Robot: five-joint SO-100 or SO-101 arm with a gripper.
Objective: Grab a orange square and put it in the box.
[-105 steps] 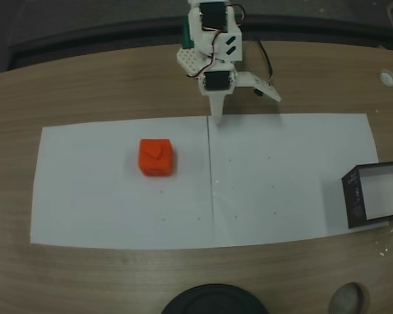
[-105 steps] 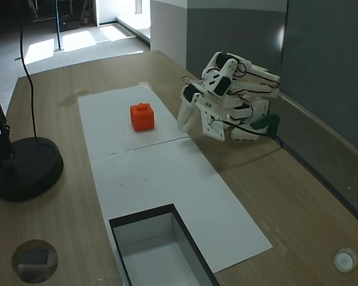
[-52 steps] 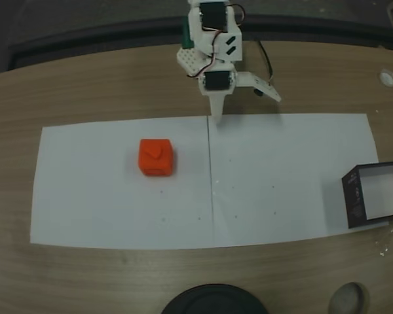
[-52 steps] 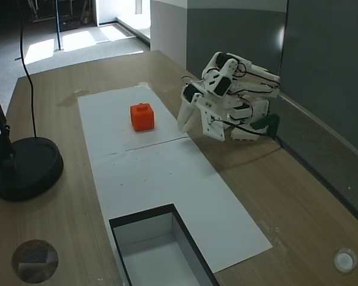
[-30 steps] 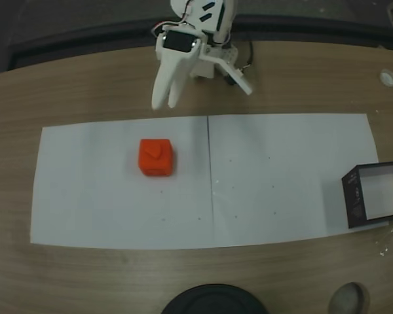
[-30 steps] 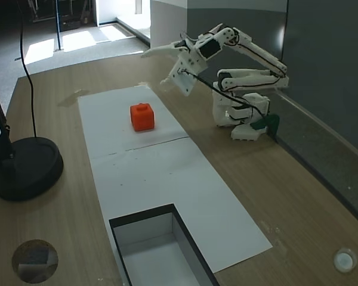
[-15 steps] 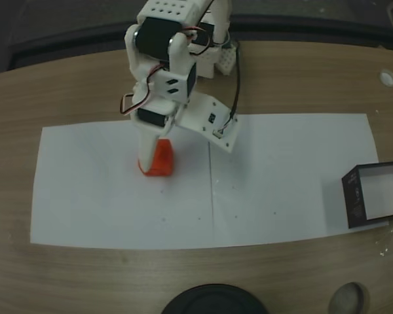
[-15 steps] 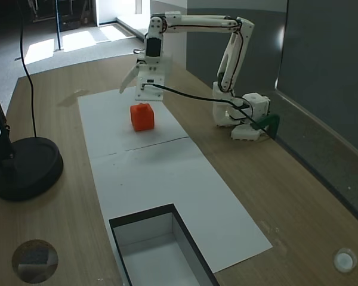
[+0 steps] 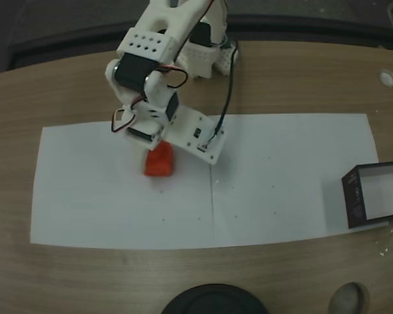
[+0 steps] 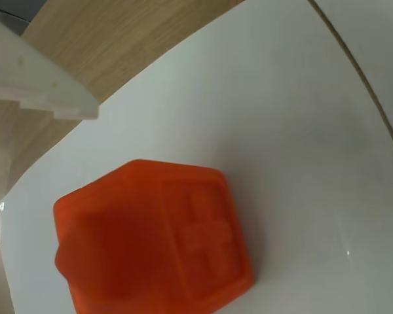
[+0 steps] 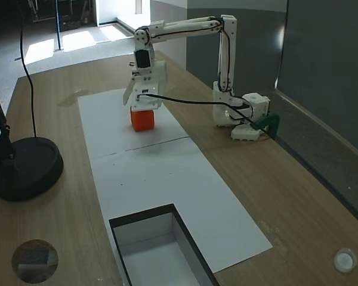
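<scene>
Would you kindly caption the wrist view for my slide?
Orange square on white paper, one white claw finger above it.

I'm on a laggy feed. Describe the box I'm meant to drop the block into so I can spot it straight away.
Start from the long white paper strip on the wooden table. In a fixed view, follow it to its right end, far from the orange square under the gripper. The box sits on that end: an open rectangle with dark walls and a pale inside, the one walled thing on the paper.

Dim, slightly curved overhead picture (dark corners), brighter daylit side picture, close wrist picture soft.
</scene>
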